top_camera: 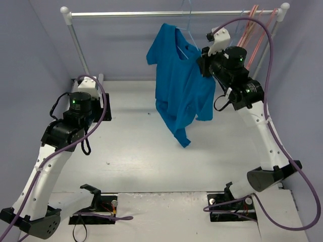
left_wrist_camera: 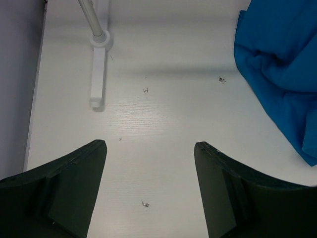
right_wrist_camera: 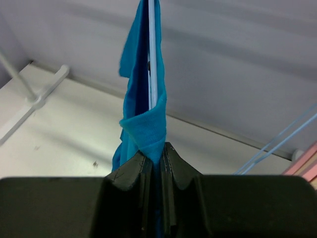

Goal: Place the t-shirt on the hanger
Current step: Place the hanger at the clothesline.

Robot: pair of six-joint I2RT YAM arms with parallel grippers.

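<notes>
The blue t-shirt [top_camera: 179,85] hangs bunched from the light-blue wire hanger [top_camera: 188,27], whose hook is on the rail. Both shoulders are on the hanger and the rest droops down toward the table. My right gripper [top_camera: 205,63] is raised at the shirt's right shoulder, shut on a fold of its fabric [right_wrist_camera: 148,129]. The hanger's wire [right_wrist_camera: 152,59] runs up inside that fold just above my right gripper [right_wrist_camera: 156,151]. My left gripper [left_wrist_camera: 150,146] is open and empty high over the table at the left, in the top view [top_camera: 101,96] too. The shirt's lower part [left_wrist_camera: 282,64] is off to its right.
A metal rail [top_camera: 151,14] spans the back on two posts, with a white foot [left_wrist_camera: 97,69] on the table at the left. Pink hangers [top_camera: 255,30] hang on the rail's right end. Another light-blue hanger [right_wrist_camera: 277,146] shows beside my right gripper.
</notes>
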